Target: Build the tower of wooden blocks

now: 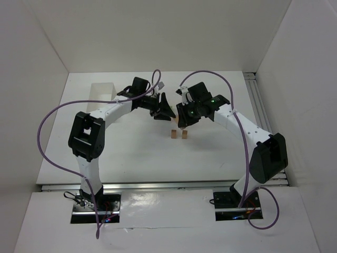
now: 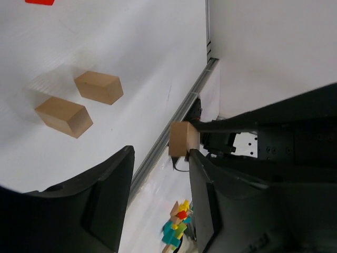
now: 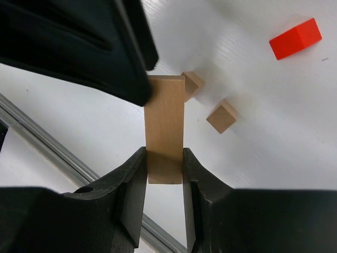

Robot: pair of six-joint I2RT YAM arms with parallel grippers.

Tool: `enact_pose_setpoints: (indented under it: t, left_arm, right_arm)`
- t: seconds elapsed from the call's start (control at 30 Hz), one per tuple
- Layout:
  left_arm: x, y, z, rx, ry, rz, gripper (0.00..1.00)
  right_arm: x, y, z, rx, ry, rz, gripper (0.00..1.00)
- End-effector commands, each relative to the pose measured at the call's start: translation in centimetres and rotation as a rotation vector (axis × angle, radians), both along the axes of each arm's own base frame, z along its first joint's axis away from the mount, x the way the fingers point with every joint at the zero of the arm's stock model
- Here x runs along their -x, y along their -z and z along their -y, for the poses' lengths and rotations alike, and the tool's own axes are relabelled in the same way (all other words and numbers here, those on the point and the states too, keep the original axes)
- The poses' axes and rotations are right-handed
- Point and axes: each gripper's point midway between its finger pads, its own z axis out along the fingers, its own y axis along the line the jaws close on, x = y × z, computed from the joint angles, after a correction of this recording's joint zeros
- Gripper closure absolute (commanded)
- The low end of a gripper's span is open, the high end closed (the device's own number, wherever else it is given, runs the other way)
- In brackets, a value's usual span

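My right gripper [image 3: 165, 153] is shut on the lower end of a long tan wood block [image 3: 165, 118] and holds it above the table. Seen from the left wrist, that block's far end [image 2: 184, 139] is at the fingertips of my left gripper [image 2: 158, 155], whose jaws stand about half open. Two small tan blocks [image 1: 172, 135] [image 1: 185, 135] lie side by side on the table just below both grippers [image 1: 167, 112] [image 1: 182, 122]. A red block [image 3: 295, 38] lies farther off.
A white open box [image 1: 102, 90] stands at the back left of the table. An aluminium rail [image 2: 174, 121] runs along the table's edge. White walls close in the sides. A small multicoloured cluster [image 2: 178, 224] shows beyond the rail.
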Motion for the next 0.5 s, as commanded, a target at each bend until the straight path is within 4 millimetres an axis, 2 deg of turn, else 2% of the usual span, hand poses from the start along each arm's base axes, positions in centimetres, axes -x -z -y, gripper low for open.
enact_pose_setpoints:
  t: [0.0,0.13,0.3,0.47]
  left_arm:
    - [0.3,-0.5,-0.4,-0.002,0.046,0.049,0.42]
    - [0.7,-0.2,-0.4,0.006,0.064,0.035,0.41]
    - [0.6,0.1,-0.3,0.004,0.059,0.016,0.25]
    - [0.1,-0.9,0.6,0.042,0.06,0.026,0.25]
  right_arm:
    - [-0.2,-1.3,1.3,0.012,0.026,0.036,0.79]
    - [-0.3,-1.0,1.2,0.017,0.026,0.028,0.79]
    - [-0.1,-1.4,0.8,-0.006,0.0,0.029,0.79]
    - [-0.1,-1.1,0.6,-0.009,-0.007,0.017,0.79]
